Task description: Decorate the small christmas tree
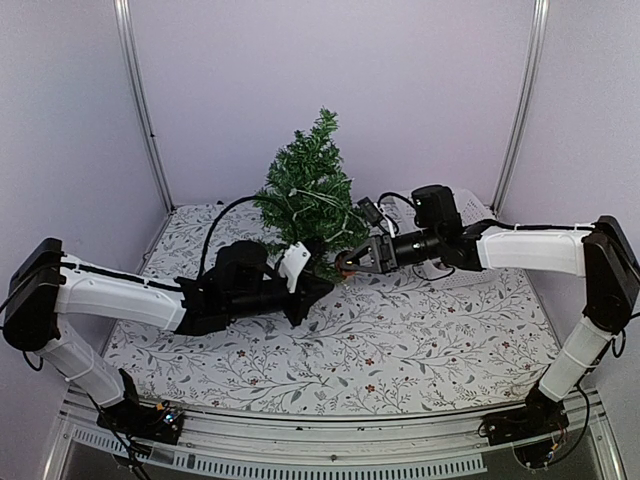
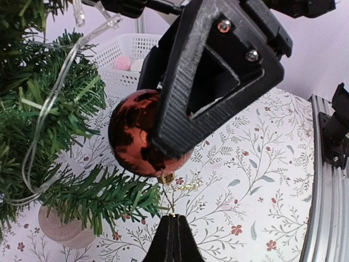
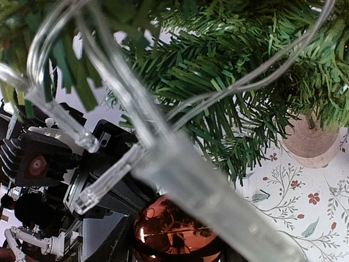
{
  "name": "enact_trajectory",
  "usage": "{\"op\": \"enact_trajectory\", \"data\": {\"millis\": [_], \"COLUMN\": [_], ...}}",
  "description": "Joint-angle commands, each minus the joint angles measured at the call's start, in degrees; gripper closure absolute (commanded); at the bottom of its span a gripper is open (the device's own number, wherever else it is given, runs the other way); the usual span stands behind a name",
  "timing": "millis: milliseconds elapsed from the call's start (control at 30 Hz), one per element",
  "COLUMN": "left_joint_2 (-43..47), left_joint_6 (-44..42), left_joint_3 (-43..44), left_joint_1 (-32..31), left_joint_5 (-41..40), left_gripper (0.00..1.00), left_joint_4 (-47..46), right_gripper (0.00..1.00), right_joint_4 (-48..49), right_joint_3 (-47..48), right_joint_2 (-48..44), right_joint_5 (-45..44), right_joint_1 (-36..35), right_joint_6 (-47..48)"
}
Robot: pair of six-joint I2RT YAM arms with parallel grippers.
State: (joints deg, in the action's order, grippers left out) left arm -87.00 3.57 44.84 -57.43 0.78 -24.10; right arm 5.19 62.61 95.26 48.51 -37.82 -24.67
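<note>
The small christmas tree (image 1: pixel 308 190) stands at the back middle of the table on a pale wooden stump (image 2: pixel 61 228), with a clear light string (image 3: pixel 180 164) draped through its branches. A shiny red bauble (image 2: pixel 136 136) hangs beside the lowest branches, just right of the trunk. My right gripper (image 1: pixel 350 263) is shut on the bauble (image 3: pixel 172 232), one black finger (image 2: pixel 212 76) across its side. My left gripper (image 2: pixel 173 217) is shut on the bauble's thin gold hanging loop (image 2: pixel 170 194), directly under the ball's gold cap. In the top view the left gripper (image 1: pixel 322 283) sits under the tree's right side.
A white lattice basket (image 2: pixel 122 57) holding pale and pink balls stands to the right of the tree, near the right arm. The floral tablecloth (image 1: pixel 400 340) covers the table. A metal rail (image 2: pixel 327 218) runs along the near edge. Light-string bulbs (image 3: pixel 87 142) hang close to the right wrist camera.
</note>
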Motion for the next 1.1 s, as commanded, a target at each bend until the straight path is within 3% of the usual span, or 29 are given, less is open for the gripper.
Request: {"op": "enact_trajectory", "data": {"millis": [0, 433, 1067], "left_joint_2": [1.2, -0.6, -3.6], "left_joint_6": [0.6, 0.1, -0.4], "left_joint_3": [-0.7, 0.9, 3.6], "left_joint_1": [0.9, 1.2, 1.1], "left_joint_5": [-0.6, -3.8, -1.5], "left_gripper": [1.0, 1.0, 1.0], "left_joint_4": [0.5, 1.9, 1.1], "right_gripper": [0.75, 0.75, 0.75], "right_joint_4": [1.6, 1.8, -1.3], "right_joint_3": [2.1, 1.6, 1.1], "right_joint_2": [1.3, 0.5, -0.6], "right_joint_5": [0.2, -1.0, -4.2], "right_joint_1": [-0.4, -0.6, -0.6], "right_joint_6": [0.1, 0.9, 4.4]}}
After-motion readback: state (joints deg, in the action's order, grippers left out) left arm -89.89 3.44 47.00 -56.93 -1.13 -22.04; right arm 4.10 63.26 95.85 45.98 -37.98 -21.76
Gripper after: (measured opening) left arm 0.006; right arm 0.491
